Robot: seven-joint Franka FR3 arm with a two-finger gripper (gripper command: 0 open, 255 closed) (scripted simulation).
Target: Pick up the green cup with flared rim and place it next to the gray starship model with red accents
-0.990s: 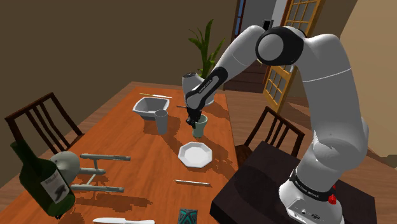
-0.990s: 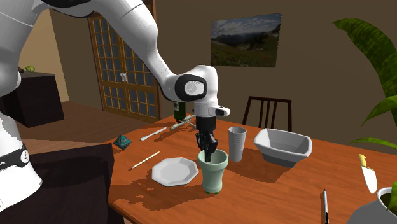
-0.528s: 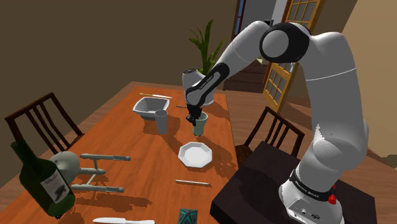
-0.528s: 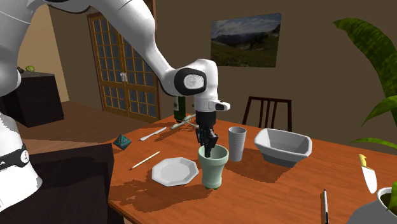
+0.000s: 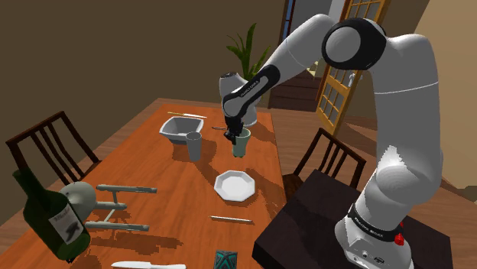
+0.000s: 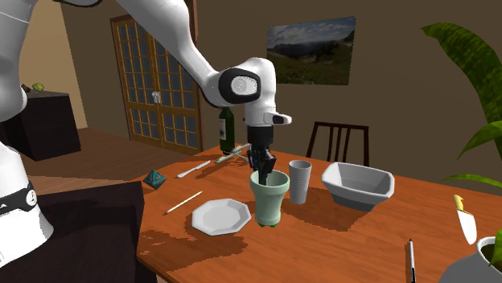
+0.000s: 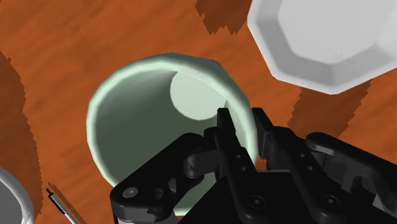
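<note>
The pale green cup with a flared rim [image 5: 241, 144] [image 6: 269, 199] hangs a little above the wooden table [image 5: 160, 176], near its edge on the shoulder view's right. My gripper [image 5: 233, 136] [image 6: 261, 167] [image 7: 245, 130] comes down from above and is shut on the cup's rim [image 7: 127, 121], one finger inside and one outside the wall. The grey starship model [image 5: 103, 205] lies far off at the table's near end, in the shoulder view's lower left, beside a leaning green bottle [image 5: 50, 218].
A grey tumbler [image 5: 194, 145] and a white bowl [image 5: 182, 126] stand close to the cup. A white octagonal plate [image 5: 234, 186] [image 7: 324, 38] lies just in front of it. A thin stick [image 5: 231, 219], a knife [image 5: 149, 265] and a teal die [image 5: 225, 260] lie nearer. Chairs flank the table.
My gripper has risen with the green cup clasped in it; the cup has left the tabletop and drifted slightly toward the far end. Nothing else on the table moved.
</note>
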